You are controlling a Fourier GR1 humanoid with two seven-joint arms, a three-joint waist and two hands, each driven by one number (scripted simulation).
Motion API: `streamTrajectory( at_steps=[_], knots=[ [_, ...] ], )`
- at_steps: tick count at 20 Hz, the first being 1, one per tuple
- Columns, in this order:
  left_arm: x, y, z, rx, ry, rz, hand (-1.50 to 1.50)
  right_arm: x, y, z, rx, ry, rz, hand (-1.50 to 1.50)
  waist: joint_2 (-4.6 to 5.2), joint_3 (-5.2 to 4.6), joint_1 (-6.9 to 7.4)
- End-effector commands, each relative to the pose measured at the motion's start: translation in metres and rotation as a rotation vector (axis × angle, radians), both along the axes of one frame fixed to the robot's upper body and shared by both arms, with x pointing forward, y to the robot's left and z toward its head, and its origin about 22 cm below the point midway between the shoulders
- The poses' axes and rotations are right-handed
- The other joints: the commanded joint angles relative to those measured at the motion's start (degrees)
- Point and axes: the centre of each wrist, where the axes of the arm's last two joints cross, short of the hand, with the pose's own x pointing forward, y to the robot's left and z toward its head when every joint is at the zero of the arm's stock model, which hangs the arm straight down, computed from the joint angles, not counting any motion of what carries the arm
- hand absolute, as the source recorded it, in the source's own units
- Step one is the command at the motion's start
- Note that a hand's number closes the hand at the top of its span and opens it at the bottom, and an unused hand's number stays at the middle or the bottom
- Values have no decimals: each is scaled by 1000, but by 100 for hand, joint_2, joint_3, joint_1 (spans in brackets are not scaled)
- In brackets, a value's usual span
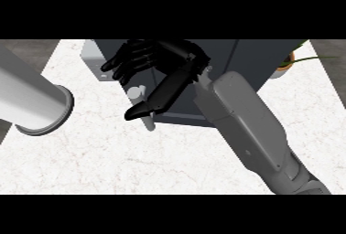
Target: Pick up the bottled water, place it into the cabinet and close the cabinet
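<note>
The dark grey cabinet [229, 68] stands at the back middle of the white counter. My right hand [169, 84] is in front of its left part, with the fingers [132, 59] spread and the thumb [143, 109] stretched down towards the cabinet's front edge. It is open. A small pale object, probably the bottled water [137, 93], shows just left of the palm, and another pale piece [150, 123] shows below the thumb. The hand hides most of it. My left forearm [30, 100] enters from the left, but its hand is out of view.
A plant in an orange pot [292, 61] stands at the cabinet's right. The white marble counter [135, 160] spreads across the front, with grey floor past its left and right edges.
</note>
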Motion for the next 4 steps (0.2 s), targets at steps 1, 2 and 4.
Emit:
streamTrajectory(
  at_steps=[1,2,4],
  knots=[
    [7,-8,-9,-17,4,-39,-150,25,-17,55,109,-102,-227,-150,48,7,8],
    [8,-4,4,-4,-6,-56,-150,24,-17,59,105,-95,-231,-150,28,14,24],
    [11,-7,-1,-6,-9,-39,-150,29,-29,58,106,-122,-231,-150,52,13,12]
  ],
)
